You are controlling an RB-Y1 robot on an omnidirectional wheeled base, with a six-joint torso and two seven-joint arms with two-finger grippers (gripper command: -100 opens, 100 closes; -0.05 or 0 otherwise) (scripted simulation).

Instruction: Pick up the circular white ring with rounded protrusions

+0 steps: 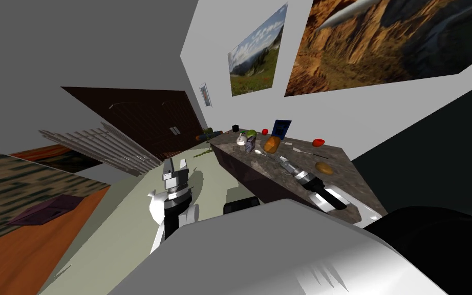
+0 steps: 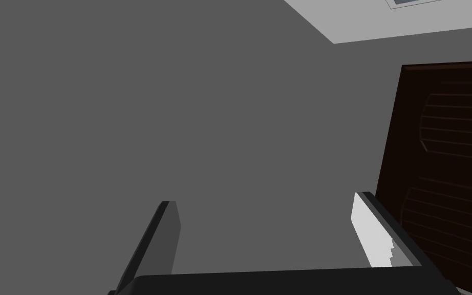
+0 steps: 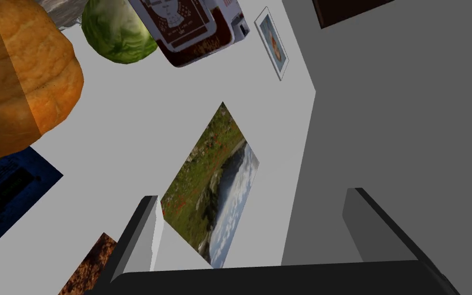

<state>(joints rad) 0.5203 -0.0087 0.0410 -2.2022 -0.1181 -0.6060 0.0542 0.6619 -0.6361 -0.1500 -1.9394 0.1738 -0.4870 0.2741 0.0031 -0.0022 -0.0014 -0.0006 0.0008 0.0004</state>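
Our right gripper, fingers apart, over bench middle near bread; ring probably white blob at far end; left gripper apart too.

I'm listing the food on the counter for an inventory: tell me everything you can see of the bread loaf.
The bread loaf is a rounded, golden-brown lump, whole as far as shows. It lies on the dark marbled counter, with a blue box, a green cabbage and a brown-and-white carton farther off. The open right pincer hovers short of it, not touching.
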